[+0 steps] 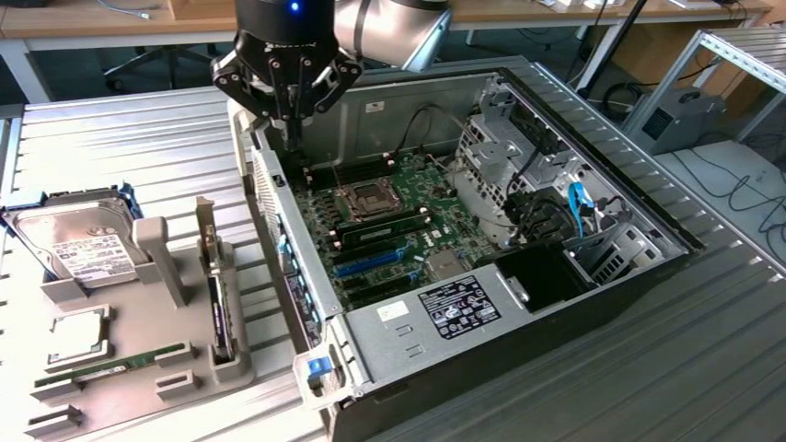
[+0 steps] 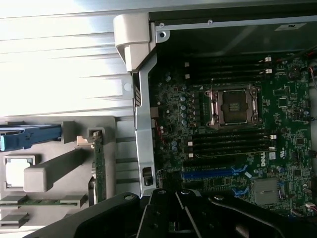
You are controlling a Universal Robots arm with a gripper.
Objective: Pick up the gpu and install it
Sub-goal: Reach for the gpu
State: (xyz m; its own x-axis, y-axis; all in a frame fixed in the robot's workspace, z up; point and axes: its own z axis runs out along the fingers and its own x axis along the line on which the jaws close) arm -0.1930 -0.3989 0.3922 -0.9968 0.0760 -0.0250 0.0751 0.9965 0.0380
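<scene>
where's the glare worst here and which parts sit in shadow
Wrist view: the ribbed table beside the case is washed out white by glare, while the motherboard looks dim. Exterior view: light is even, darkest in the recess beside the power supply.

Table (image 1: 687,368) ribbed bare metal; tray (image 1: 147,322) matt grey plastic; end effector (image 1: 293,138) matt black

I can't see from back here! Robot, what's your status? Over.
Gripper shut, empty, above the computer case edge. Graphics card on edge in the grey holder, untouched. Nothing lying over the card.
</scene>
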